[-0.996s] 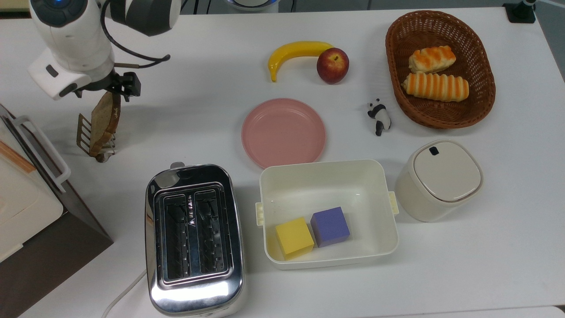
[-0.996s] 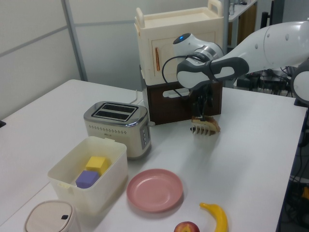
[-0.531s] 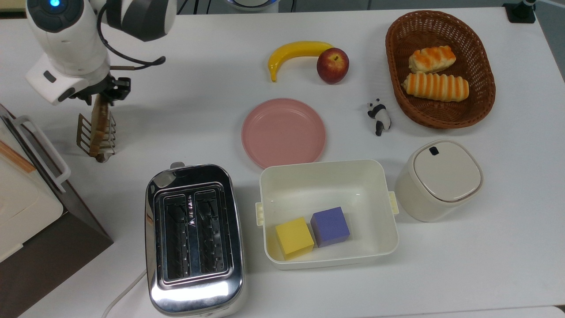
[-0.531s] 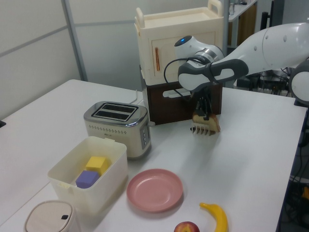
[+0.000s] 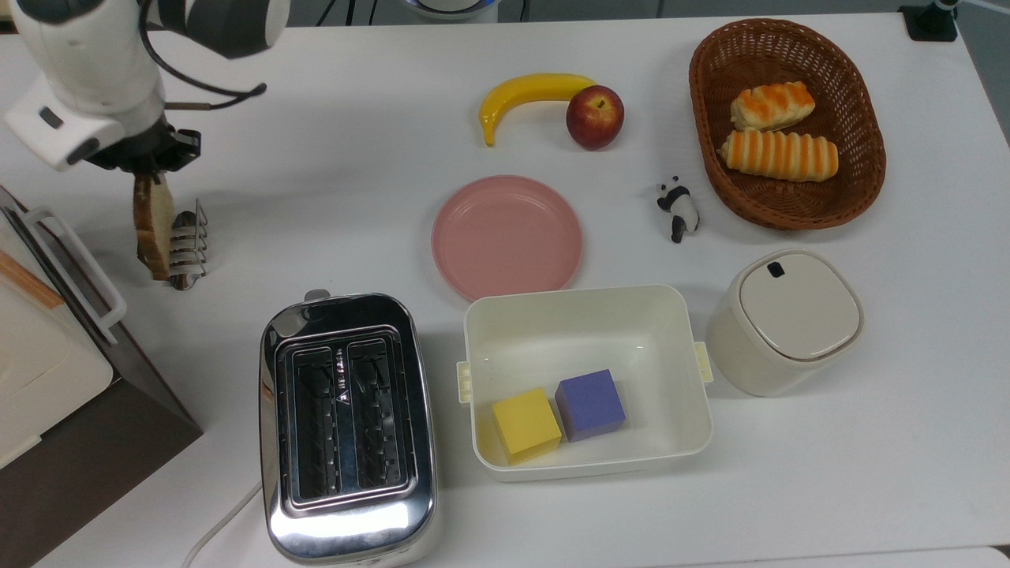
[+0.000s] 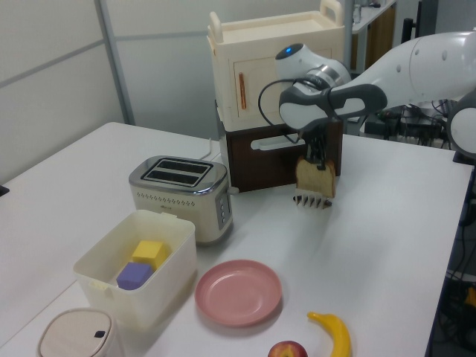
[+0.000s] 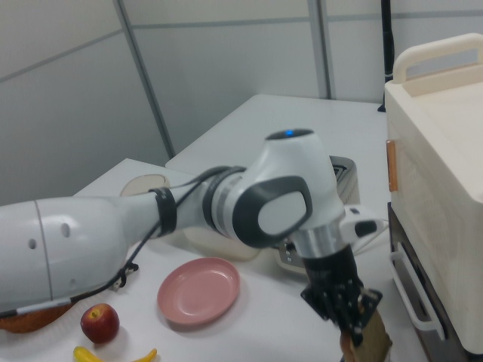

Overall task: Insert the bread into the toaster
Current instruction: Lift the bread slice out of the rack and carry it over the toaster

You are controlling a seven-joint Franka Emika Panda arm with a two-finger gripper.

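Now, in the top view, the gripper [image 5: 147, 162] is closed on the upper edge of the bread [image 5: 152, 225], a flat slice with pale crumb and brown crust. One second ago the slice leaned sideways in the small metal wire rack [image 5: 183, 246]; at this moment it sits edge-on and nearly upright in the top view's left part of the rack, and the arm stands more toward the top view's left. The slice has yet to be lifted free before the carry to the toaster [image 5: 347, 426] can begin. The shiny chrome two-slot toaster has a rounded body and two dark empty slots, and it stands well apart from the bread on the white counter [image 5: 789, 473], beside the white plastic tub [image 5: 588, 312]. The smooth pink round plate [image 5: 506, 237] lies near it.

In the left view, the bread [image 6: 315, 177] shows its flat face, with a rounded top and a matte, speckled surface. It still sits in the rack [image 6: 312, 200]. The gripper [image 6: 315, 156] pinches it from above. The toaster [image 6: 180, 195] reflects the room on its polished side.

In the right view, the dark gripper [image 7: 349, 315] holds the bread [image 7: 368, 339] at the lower edge of the picture, below the white glossy arm.
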